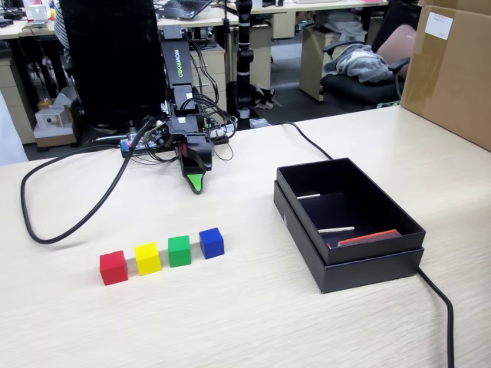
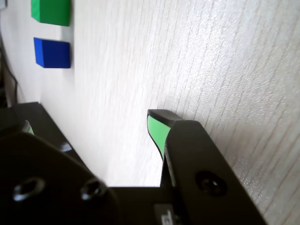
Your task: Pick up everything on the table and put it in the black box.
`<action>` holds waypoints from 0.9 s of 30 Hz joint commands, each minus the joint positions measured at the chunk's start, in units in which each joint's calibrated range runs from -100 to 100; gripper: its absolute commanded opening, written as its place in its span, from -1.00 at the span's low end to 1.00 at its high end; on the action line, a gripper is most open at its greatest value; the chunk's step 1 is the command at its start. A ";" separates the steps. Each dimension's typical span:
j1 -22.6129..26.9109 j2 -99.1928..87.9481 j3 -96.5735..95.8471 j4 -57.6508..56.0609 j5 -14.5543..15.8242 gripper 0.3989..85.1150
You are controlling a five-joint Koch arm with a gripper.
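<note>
Cubes point(image 1: 162, 256) in row near pincer point(image 1: 197, 184); apart; nothing gripped

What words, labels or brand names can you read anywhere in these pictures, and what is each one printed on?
"WOWROBO": white letters running along the black upright arm segment in the fixed view.
White paper label on the big brown cardboard carton: too small to read.
Partial white marking on the black claw housing at the wrist view's bottom edge: cut off, unreadable.
Nothing else carries text.
</note>
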 commanded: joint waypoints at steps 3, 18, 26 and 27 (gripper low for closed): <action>-1.51 0.89 4.69 -11.89 0.34 0.12; -6.40 30.84 55.55 -50.34 3.86 0.07; -11.09 55.97 82.47 -56.56 -1.03 0.07; -12.31 62.74 87.82 -56.64 -2.59 0.07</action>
